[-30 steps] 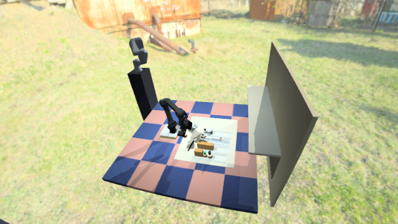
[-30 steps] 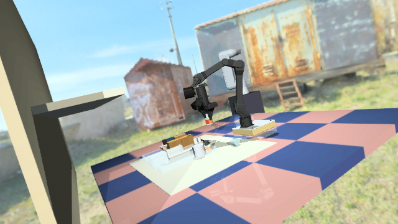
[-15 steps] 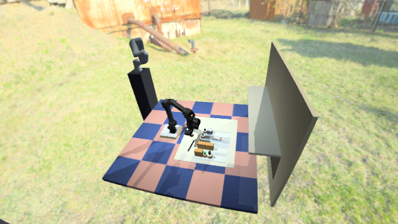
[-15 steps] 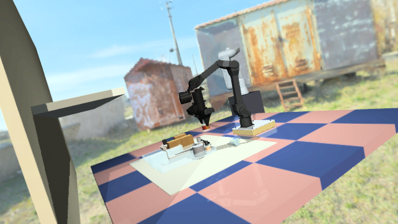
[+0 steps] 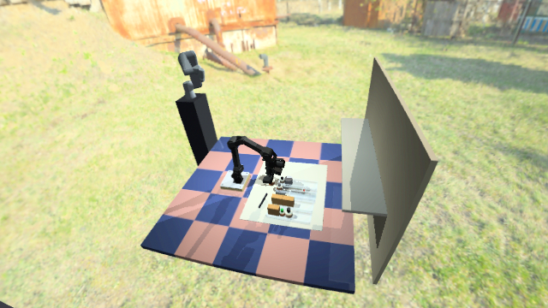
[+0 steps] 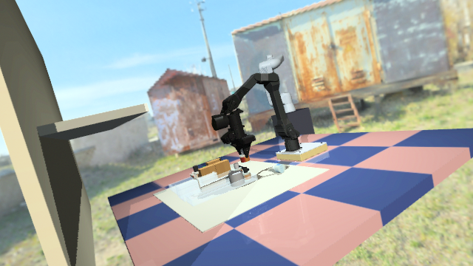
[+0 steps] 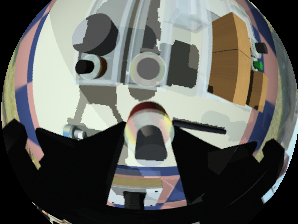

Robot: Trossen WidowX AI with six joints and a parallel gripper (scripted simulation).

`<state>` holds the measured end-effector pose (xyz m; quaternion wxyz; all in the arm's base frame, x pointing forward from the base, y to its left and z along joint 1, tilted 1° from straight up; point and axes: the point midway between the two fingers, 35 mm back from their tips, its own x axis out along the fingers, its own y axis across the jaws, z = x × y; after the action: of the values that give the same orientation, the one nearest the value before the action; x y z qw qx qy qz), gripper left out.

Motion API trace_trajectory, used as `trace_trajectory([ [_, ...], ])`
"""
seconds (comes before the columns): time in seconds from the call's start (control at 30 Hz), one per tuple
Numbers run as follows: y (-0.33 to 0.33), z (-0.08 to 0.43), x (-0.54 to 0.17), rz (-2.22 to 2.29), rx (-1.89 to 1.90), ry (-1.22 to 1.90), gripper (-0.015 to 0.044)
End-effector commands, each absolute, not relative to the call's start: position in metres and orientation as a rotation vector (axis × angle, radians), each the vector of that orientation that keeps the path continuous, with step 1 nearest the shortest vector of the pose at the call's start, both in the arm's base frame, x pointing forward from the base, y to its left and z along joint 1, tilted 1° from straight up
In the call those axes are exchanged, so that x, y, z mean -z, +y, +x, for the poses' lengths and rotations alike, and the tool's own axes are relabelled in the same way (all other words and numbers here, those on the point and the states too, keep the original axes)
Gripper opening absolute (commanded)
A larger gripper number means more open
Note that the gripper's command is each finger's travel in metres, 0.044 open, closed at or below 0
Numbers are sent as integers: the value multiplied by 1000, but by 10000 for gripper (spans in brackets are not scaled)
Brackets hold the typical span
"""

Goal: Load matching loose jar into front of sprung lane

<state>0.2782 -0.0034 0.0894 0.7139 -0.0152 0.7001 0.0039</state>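
My gripper [image 5: 269, 180] [image 6: 244, 154] [image 7: 148, 128] is shut on a clear jar with a grey lid and red and yellow contents [image 6: 244, 159] [image 7: 149, 145]. The jar is roughly upright, above the mat in front of the middle lane. A jar with a round grey lid [image 7: 147, 68] stands at the front end of that clear-walled lane, straight ahead of the held jar in the wrist view; its contents are hidden from above. The pusher plate behind it cannot be made out clearly. The gap between the held jar and the low front stop is hard to judge.
In the left lane stand a black-capped jar [image 7: 85, 67] and a wide grey cylinder [image 7: 95, 34] [image 6: 236, 177]. Brown boxes [image 5: 282, 199] [image 7: 227, 60] fill a lane to the right, with a green-capped jar [image 7: 258, 65] beyond. A black stick [image 5: 263, 200] [image 7: 200, 126] and a blue-ended jar [image 7: 75, 132] [image 6: 278, 168] lie in front.
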Motion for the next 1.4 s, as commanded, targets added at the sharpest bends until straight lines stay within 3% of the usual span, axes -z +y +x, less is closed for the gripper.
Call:
trace_trajectory([
  [0.0, 4, 283, -89, -28, 1, 1541, 0],
  [1.37, 3, 298, -65, -28, 1, 1540, 0],
])
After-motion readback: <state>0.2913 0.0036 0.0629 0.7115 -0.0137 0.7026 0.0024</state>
